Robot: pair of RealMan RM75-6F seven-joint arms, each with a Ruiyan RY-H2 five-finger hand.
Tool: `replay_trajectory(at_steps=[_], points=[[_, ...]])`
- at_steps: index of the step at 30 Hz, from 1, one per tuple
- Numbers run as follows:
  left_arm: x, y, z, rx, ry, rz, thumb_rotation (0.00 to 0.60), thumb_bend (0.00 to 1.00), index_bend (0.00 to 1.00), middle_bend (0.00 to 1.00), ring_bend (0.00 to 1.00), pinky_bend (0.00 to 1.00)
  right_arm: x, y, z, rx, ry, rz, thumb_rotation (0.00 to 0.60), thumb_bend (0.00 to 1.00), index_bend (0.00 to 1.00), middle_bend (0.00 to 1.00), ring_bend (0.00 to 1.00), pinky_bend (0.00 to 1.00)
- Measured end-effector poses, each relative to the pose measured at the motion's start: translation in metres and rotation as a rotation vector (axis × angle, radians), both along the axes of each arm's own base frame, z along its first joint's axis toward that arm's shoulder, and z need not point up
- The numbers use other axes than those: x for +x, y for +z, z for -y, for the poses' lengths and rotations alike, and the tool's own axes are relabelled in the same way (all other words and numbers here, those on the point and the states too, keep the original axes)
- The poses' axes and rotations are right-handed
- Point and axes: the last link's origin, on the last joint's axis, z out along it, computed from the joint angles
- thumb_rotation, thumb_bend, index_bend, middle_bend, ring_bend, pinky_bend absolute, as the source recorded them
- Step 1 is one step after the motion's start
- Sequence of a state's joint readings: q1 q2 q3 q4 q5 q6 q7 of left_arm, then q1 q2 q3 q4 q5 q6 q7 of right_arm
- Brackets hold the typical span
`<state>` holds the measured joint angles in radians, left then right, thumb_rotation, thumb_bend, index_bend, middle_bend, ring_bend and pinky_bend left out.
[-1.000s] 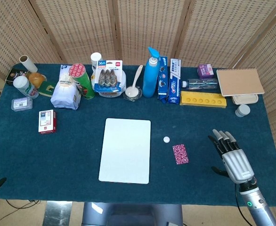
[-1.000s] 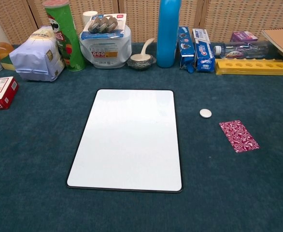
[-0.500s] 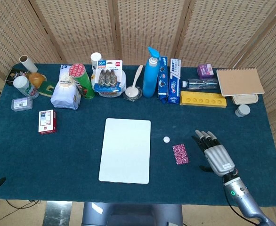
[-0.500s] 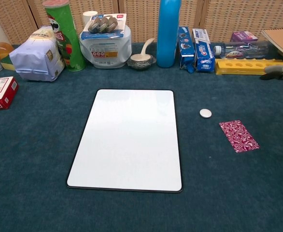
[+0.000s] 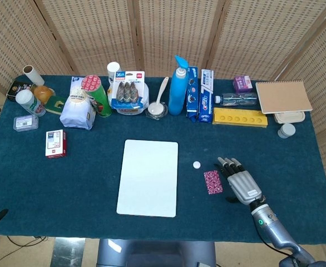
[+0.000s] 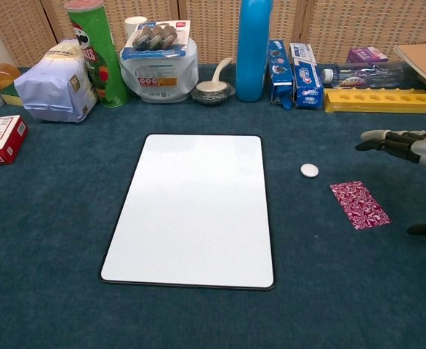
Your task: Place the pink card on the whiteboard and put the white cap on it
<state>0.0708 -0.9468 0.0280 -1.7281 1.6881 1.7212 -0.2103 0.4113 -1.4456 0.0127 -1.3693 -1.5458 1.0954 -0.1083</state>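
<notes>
While nothing has yet been lifted, this is how things stand from where I am:

Pink card: the pink card lies flat on the table, to the right of the whiteboard and apart from it, nothing touching it that I can see.

White cap: the white cap sits on the cloth between the whiteboard and the card, just up and left of the card, clear of both.

Whiteboard: the whiteboard lies flat mid-table, its face bare.

Progress: by my judgement neither half of the task is done; the card must go onto the board, then the cap on top of the card.

Right robot hand: the right robot hand hovers just beside the card's right edge, palm down, fingers stretched forward and apart, thumb hanging low on the near side. It holds nothing, and I see no contact with the card.

Left robot hand: only a dark tip shows at the table's left edge in the head view; it is the hand.

Surroundings: a blue bottle, a yellow tray and a notebook stand along the far side, well away.
</notes>
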Motion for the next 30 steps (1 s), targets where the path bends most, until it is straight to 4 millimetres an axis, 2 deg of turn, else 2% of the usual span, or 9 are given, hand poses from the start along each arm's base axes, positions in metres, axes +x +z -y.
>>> replay_trajectory(at_steps=[10, 30], points=[[0.001, -0.003, -0.003, -0.015, 0.006, -0.007, 0.600, 0.04, 0.00, 0.00, 0.00, 0.05, 0.002, -0.010, 0.013, -0.016, -0.032, -0.004, 0.600, 0.00, 0.03, 0.00, 0.00, 0.00], [0.000, 0.000, 0.000, -0.009, -0.001, 0.008, 0.600, 0.04, 0.00, 0.00, 0.00, 0.05, 0.010, -0.022, 0.016, -0.003, -0.046, -0.032, 0.600, 0.00, 0.03, 0.00, 0.00, 0.00]])
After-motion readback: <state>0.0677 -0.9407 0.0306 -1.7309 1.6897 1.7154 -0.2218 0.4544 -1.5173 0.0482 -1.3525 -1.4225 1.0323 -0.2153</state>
